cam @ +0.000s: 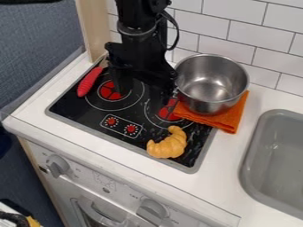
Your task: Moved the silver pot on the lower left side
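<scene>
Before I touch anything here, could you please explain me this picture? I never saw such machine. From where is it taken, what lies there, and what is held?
The black machine is a robot arm. It comes in from the top, and its tool, two open fingers, hangs over a black cooktop. There is one picture, from a fixed camera looking down at a slant.

The silver pot sits on an orange cloth at the back right. A toy croissant lies at the front right of the cooktop, a red-handled object at its left, and a gray sink is further right.

I see nothing between the fingers. The tool is near the pot; whether they touch, I cannot tell.
</scene>
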Robot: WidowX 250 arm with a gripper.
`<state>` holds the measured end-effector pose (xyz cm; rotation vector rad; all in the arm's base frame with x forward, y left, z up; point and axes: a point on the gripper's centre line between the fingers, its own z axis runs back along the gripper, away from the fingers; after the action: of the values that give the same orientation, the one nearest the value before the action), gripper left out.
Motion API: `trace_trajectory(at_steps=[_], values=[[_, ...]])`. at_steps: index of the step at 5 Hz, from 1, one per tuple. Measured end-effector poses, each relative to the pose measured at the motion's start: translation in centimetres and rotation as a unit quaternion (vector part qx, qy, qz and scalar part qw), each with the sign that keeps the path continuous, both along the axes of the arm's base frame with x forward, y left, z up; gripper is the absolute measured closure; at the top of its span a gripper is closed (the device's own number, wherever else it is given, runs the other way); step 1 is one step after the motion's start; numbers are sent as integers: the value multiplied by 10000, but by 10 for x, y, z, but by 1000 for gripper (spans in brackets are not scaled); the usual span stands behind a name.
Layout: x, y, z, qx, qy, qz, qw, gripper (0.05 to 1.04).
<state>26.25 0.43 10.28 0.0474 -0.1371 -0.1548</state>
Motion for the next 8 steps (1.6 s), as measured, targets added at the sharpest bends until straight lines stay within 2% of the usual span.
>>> trace_trajectory(at_steps=[1,2,3,4,5,6,8], values=[[-1,-1,-5,-27,100,13,9999,83],[5,-6,0,-177,-4,-46,9998,83],[26,-7,6,-176,-95,-98,9998,83],[66,-1,4,28,-160,97,9998,83],[96,-1,-12,38,-65,181,9998,83],[114,7,-24,20,32,367,9993,83],[123,12,-51,-210,300,760,9964,118]])
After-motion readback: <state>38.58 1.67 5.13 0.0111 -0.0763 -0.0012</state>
